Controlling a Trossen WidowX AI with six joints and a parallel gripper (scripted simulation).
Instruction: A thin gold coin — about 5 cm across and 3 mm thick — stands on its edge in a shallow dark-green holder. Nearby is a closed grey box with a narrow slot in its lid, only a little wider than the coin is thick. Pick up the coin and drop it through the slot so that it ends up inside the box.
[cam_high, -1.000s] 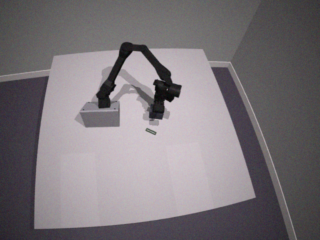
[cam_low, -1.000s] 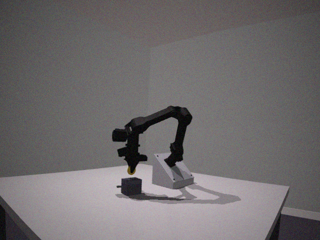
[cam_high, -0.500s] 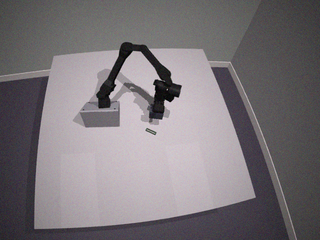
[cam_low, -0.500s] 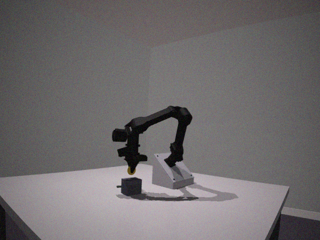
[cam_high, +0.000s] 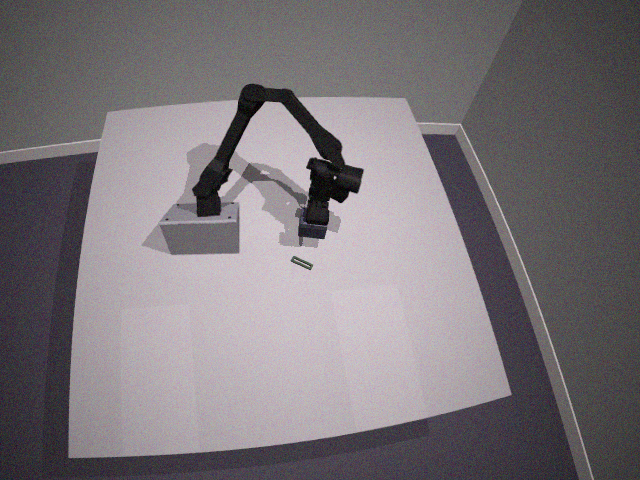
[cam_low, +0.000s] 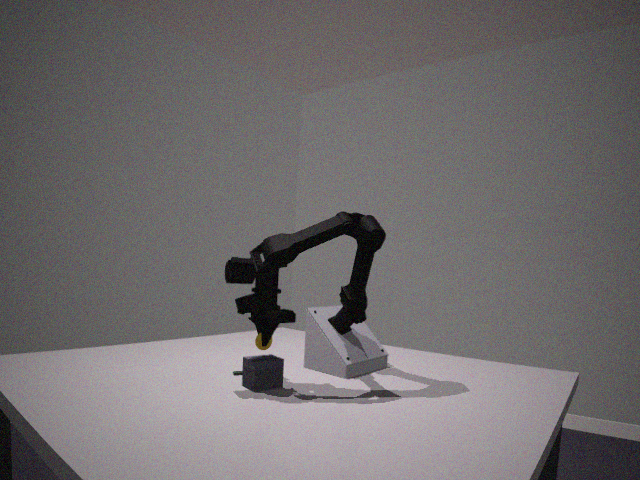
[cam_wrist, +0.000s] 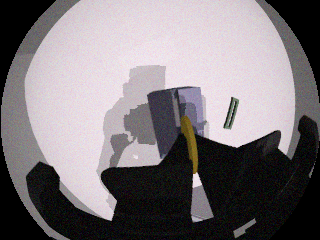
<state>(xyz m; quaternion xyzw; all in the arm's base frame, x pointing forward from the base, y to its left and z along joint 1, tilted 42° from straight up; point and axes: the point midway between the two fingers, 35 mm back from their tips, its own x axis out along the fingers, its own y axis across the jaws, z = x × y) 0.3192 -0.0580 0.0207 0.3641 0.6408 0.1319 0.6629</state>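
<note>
My gripper (cam_low: 265, 342) (cam_wrist: 185, 137) is shut on the gold coin (cam_low: 257, 343) (cam_wrist: 190, 145), which stands upright on edge between the fingertips. The coin hangs a short way above the grey box (cam_high: 312, 231) (cam_low: 262, 374) (cam_wrist: 162, 117). In the wrist view the coin overlaps the lid, beside and to the right of the slot; its lower edge is clear of the lid in the exterior view. In the top view the arm hides the coin, the fingertips and part of the lid. The dark-green holder (cam_high: 311, 267) (cam_low: 237, 373) (cam_wrist: 235, 113) is empty, beside the box.
The arm's sloped grey base block (cam_high: 204, 238) (cam_low: 325, 343) stands on the white table (cam_high: 258, 361) (cam_low: 170, 403), left of the box in the top view and behind it to the right in the exterior view. The arm's shadow falls around the box.
</note>
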